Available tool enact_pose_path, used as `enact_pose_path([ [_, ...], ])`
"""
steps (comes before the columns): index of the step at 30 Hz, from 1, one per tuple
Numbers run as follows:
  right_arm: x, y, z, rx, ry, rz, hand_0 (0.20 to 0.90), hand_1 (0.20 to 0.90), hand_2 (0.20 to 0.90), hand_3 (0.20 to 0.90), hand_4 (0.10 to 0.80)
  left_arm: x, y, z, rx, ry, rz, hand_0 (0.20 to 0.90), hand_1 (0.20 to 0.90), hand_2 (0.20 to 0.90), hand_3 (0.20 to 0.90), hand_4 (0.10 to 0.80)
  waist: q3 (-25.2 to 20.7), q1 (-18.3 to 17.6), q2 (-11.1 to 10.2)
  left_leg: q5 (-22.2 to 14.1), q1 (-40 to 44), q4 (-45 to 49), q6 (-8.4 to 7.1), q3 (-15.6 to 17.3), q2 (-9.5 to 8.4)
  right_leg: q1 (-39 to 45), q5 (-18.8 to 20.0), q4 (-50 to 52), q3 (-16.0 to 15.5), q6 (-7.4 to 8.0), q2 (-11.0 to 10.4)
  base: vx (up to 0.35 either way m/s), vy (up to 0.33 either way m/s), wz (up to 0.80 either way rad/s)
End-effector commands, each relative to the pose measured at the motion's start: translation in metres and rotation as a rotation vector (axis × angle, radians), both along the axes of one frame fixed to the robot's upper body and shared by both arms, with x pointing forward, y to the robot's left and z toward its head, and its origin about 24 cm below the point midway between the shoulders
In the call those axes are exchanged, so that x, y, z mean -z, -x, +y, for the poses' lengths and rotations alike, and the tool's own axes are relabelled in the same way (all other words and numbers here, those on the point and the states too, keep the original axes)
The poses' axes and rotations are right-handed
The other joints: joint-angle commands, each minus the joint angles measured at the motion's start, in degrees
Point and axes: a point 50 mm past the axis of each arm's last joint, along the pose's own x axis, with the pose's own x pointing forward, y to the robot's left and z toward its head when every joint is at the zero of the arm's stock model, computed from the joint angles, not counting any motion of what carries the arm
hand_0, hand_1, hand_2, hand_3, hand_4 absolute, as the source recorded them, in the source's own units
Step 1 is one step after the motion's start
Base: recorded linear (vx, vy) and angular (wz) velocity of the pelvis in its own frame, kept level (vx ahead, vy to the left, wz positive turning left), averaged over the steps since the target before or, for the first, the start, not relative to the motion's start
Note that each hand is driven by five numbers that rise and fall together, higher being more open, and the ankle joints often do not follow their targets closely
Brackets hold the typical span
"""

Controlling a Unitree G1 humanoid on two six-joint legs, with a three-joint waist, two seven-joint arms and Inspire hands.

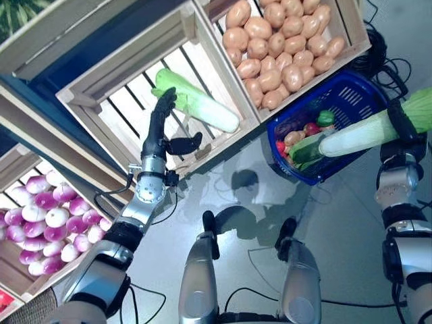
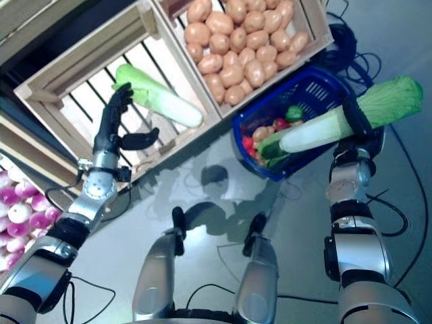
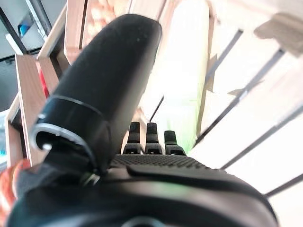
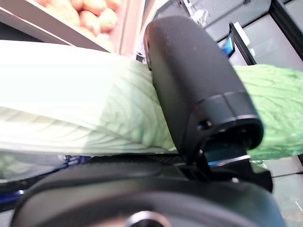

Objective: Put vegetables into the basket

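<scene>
At least four wooden crates stand tilted in a row on a wooden rack. The potato crate (image 1: 351, 50) is full of potatoes (image 1: 280, 47). The middle crate (image 1: 91, 91) holds a single long cabbage (image 1: 199, 102) lying across its slats. The onion crate (image 1: 10, 196), at the robot's left, is heaped with purple and white onions (image 1: 47, 223). Just beside the potato crate sits the blue basket (image 1: 351, 101), already holding a few small vegetables: something red, something green, a pale one and a cucumber-like piece.

The step in hand looks like the delivery of a second cabbage (image 1: 368, 128). The right hand (image 1: 403, 128) is clamped around its middle, thumb curled over the leaves as the right wrist view shows, and holds it level above the basket, white stalk end over the basket's inside, leafy end sticking out past the rim.

The left hand (image 1: 162, 128) reaches into the middle crate with fingers straight and thumb spread wide, holding nothing, its fingertips near the leafy end of the cabbage there; I cannot tell whether they touch it.

Next, by my reading, the right hand needs to lower the stalk end into the basket and let go; the cabbage is longer than the basket, so it will likely rest slanted over the rim.
</scene>
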Motion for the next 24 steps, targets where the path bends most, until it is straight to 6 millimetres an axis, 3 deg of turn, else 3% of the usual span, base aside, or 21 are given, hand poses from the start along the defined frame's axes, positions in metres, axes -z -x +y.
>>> enact_pose_path([
  [1, -0.096, 0.004, -0.010, 0.081, 0.223, -0.291, 0.300, 0.300, 0.300, 0.300, 0.400, -0.086, 0.006, -0.003, 0.052, 0.074, -0.377, 0.900, 0.900, 0.900, 0.900, 0.800, -0.61, 0.11, -0.17, -7.59, -0.45, 5.50, -2.41, -2.15, 0.98, -1.00, -5.48, 7.76, 2.17, -1.41, -0.41, -0.063, 0.017, 0.02],
  [5, -0.117, -0.002, -0.001, 0.035, 0.303, -0.288, 0.300, 0.300, 0.300, 0.300, 0.400, -0.101, 0.008, -0.011, 0.087, 0.087, -0.439, 0.900, 0.900, 0.900, 0.900, 0.800, -0.28, 0.06, 0.22, -10.37, -6.11, 11.67, -2.07, -2.39, 1.95, -6.99, -7.83, 14.15, 3.66, -1.76, -1.51, -0.044, 0.001, 0.01],
  [10, -0.130, -0.008, 0.006, -0.007, 0.349, -0.287, 0.300, 0.300, 0.300, 0.300, 0.400, -0.105, 0.009, -0.014, 0.098, 0.102, -0.456, 0.900, 0.900, 0.900, 0.900, 0.800, -0.27, 0.37, 0.75, -12.46, -10.49, 16.72, -1.77, -3.54, 2.75, -11.77, -9.85, 19.44, 4.87, -2.35, -1.85, -0.013, -0.010, 0.04],
  [11, -0.131, -0.009, 0.008, -0.016, 0.358, -0.267, 0.627, 0.627, 0.627, 0.627, 0.618, -0.104, 0.010, -0.014, 0.098, 0.106, -0.454, 0.900, 0.900, 0.900, 0.900, 0.800, -0.27, 0.54, 0.82, -12.86, -11.43, 18.06, -1.77, -3.79, 2.76, -12.58, -10.24, 20.56, 4.98, -2.50, -1.99, 0.000, 0.000, 0.00],
  [12, -0.132, -0.010, 0.009, -0.008, 0.363, -0.256, 0.900, 0.900, 0.900, 0.900, 0.800, -0.104, 0.010, -0.014, 0.098, 0.107, -0.453, 0.900, 0.900, 0.900, 0.900, 0.800, -0.27, 0.61, 0.91, -13.23, -12.09, 19.00, -1.64, -3.94, 2.80, -13.26, -10.58, 21.43, 5.11, -2.62, -2.05, 0.015, -0.026, 0.05],
  [24, -0.129, -0.011, 0.006, -0.004, 0.385, -0.205, 0.900, 0.900, 0.900, 0.900, 0.800, -0.102, 0.012, -0.003, 0.044, 0.044, -0.458, 0.900, 0.900, 0.900, 0.900, 0.800, -0.28, 1.06, 1.16, -13.53, -11.79, 20.18, -1.19, -4.23, 3.27, -13.53, -10.96, 22.97, 5.51, -2.60, -2.07, 0.017, -0.003, 0.02],
])
